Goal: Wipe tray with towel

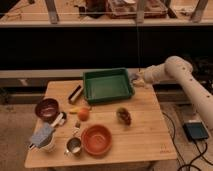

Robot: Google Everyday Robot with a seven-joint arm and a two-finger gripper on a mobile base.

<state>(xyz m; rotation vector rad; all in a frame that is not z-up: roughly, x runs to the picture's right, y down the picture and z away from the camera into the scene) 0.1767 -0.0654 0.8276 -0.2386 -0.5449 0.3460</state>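
The green tray (107,86) stands at the back middle of the wooden table (145,135), and its inside looks bare. My gripper (136,78) is at the end of the white arm (172,70) that reaches in from the right. It hovers just beside the tray's right rim, well above rim height. Something pale shows at the gripper, but I cannot tell what it is. A grey-blue cloth (42,135), which looks like the towel, lies over a white cup at the table's front left, far from the gripper.
A dark red bowl (47,107), an orange bowl (96,138), a metal cup (74,146), an orange fruit (83,114), a brown lumpy object (124,115) and a black bar (75,93) are on the table. A dark box (196,131) sits on the floor at right.
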